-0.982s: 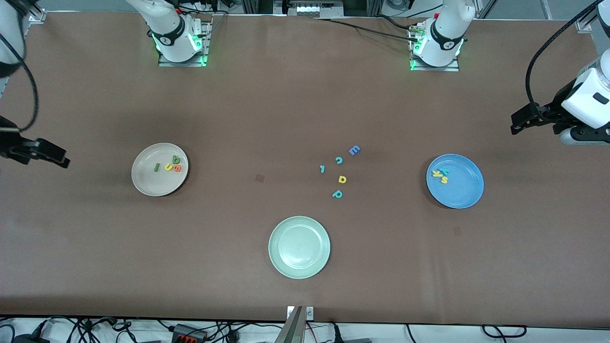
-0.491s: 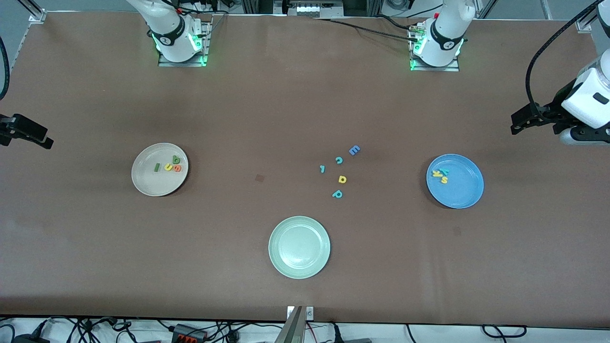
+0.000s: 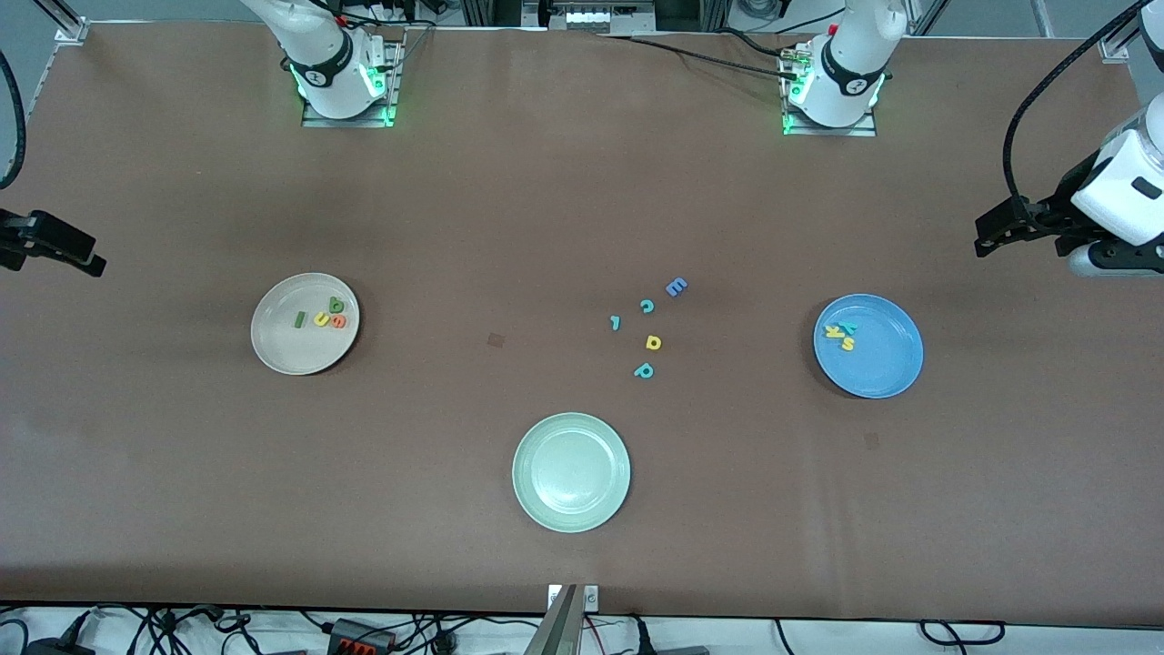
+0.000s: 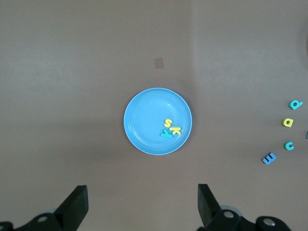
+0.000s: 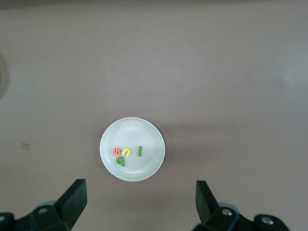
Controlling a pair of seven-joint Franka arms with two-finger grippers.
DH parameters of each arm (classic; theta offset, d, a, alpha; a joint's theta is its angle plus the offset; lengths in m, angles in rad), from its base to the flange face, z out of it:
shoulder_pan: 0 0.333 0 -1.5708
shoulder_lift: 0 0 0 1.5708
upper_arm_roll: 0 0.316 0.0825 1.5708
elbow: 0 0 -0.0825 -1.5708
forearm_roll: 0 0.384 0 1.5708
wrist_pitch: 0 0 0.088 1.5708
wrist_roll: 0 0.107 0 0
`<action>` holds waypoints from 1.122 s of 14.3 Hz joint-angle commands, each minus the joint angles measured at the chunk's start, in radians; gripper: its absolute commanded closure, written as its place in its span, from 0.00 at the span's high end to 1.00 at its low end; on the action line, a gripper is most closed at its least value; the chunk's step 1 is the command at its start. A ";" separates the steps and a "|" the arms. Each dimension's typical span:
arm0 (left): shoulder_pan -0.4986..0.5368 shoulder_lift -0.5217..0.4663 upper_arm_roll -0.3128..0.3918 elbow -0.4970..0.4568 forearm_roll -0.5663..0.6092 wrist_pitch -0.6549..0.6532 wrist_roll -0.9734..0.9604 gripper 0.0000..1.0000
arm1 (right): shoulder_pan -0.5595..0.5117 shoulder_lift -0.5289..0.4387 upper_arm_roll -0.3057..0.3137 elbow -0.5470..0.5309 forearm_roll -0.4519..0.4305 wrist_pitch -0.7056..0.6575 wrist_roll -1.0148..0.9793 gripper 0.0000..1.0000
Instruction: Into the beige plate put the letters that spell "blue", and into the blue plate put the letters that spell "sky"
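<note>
In the beige plate [image 3: 273, 350] the b, l, u and e letters [image 3: 320, 316] are found, with s, k and y [image 3: 842, 335] in the blue plate [image 3: 887, 373]; the left gripper [image 3: 991, 232] and right gripper [image 3: 68, 250], both spread and empty, are best kept clear at the table ends.

left arm: base at 1 o'clock on the table edge, wrist hanging high out at 3 o'clock, left claw [image 3: 991, 235] raised, fingers [image 4: 77, 204] spread wide, nothing between them.
right arm: base at 11 o'clock, reaching out to 9 o'clock, right claw [image 3: 68, 250] up in the air, fingers [image 5: 74, 199] wide apart, empty.
</note>
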 commanded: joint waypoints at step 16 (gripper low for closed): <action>0.004 0.013 -0.001 0.030 -0.004 -0.022 0.002 1.00 | 0.016 -0.130 -0.005 -0.157 -0.026 0.003 -0.008 1.00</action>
